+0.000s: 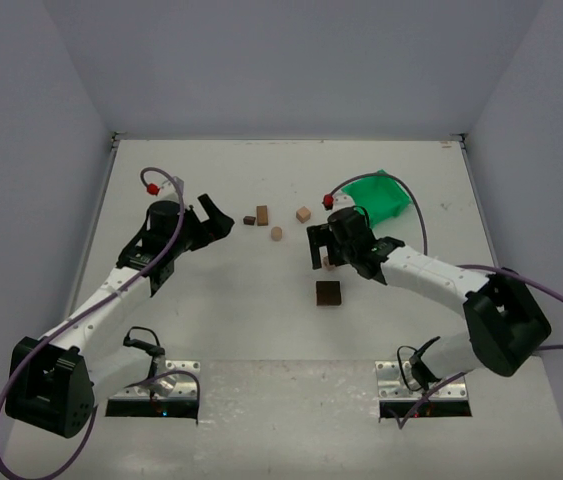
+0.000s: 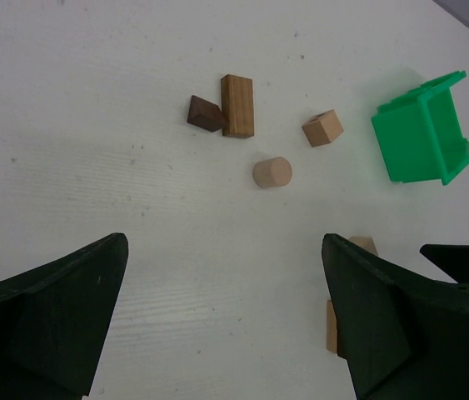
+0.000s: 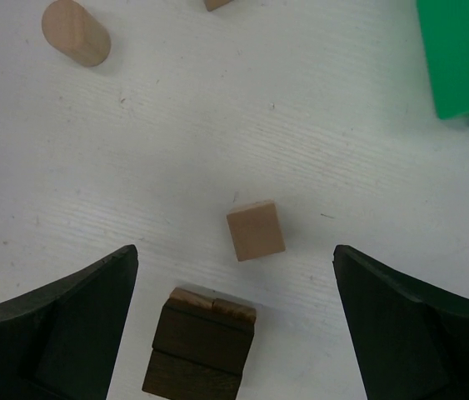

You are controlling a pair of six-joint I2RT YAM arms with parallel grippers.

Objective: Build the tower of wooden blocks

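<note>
Toward the far right of the white table [image 1: 221,330], the green bin [image 1: 376,196] is sitting upright, and what it is holding cannot be told from any view. Both arms are reaching over the middle of the table. The right gripper [image 1: 323,256] is hovering with its fingers spread wide and gripping nothing, a loose tan cube [image 3: 255,231] sitting on the table between them. Just nearer the bases than that cube, the wood block tower [image 1: 328,293] is standing as a low dark brown stack with two tan pieces showing at its far edge. The left gripper [image 1: 213,216] is hanging equally wide apart and holding nothing, left of the other pieces. To its right, a brown rectangular block [image 2: 237,105] is lying against a small dark block [image 2: 205,113]. A tan cylinder [image 2: 272,172] is sitting just nearer, and a second tan cube [image 2: 322,127] is resting between those pieces and the bin.
</note>
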